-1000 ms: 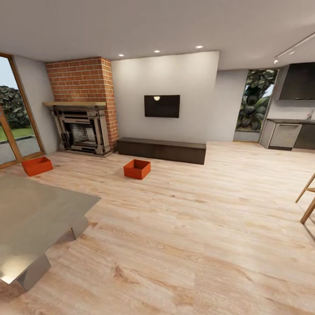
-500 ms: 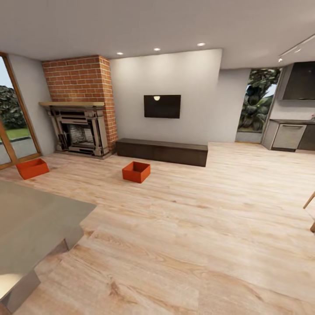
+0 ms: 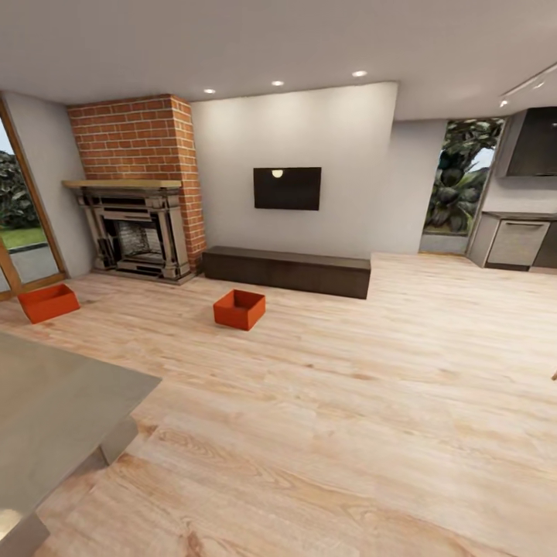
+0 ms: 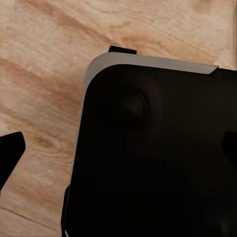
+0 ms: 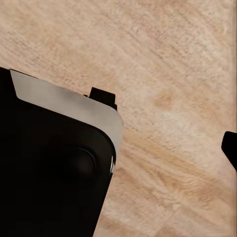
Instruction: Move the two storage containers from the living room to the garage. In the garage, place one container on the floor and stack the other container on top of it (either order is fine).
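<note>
Bins: two red-orange, boxy, low-walled, well apart on pale wood-plank floor point(image 3: 371, 402) — one point(image 3: 239, 309) before dark bench point(image 3: 286, 270), other point(image 3: 48, 302) near brick fireplace point(image 3: 135, 232). Claws' state: both open and empty, dark tips wide apart.

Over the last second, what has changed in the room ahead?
Only the camera moved: the whole head view spread outward from the middle, so the robot is driving forward. Both orange bins, one by the glass door and one mid-floor, sit untouched on the wood floor. Nothing was grasped.

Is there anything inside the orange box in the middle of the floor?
Looks empty. The orange box sits upright, open at the top, and only its bare inner walls show.
</note>
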Available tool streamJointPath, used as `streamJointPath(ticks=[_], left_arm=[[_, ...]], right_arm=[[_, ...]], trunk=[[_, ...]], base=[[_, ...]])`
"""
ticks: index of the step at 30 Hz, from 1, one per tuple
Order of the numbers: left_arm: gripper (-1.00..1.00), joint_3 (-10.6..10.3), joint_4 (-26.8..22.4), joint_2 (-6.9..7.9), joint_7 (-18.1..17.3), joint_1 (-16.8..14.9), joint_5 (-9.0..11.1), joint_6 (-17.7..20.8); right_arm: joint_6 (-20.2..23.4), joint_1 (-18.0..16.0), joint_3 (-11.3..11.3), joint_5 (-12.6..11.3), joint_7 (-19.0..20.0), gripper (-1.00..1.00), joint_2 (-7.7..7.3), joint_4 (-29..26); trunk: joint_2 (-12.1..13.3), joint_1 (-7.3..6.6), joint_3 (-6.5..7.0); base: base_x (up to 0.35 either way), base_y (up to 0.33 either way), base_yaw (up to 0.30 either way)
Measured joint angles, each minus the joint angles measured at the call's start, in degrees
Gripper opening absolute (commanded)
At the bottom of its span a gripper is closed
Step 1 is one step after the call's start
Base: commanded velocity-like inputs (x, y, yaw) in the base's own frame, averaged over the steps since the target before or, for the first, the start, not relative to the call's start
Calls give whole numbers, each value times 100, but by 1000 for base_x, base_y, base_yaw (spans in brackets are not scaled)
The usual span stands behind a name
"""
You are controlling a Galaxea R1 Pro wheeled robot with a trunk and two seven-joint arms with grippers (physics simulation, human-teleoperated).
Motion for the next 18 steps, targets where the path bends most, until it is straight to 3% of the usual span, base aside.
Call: streamJointPath(ticks=[18], left_arm=[[100,0,0,0,0,0,0,-1]], right_arm=[[1,0,0,-2,0,100,0,0]], trunk=[[0,0,0]], base=[[314,0,0]])
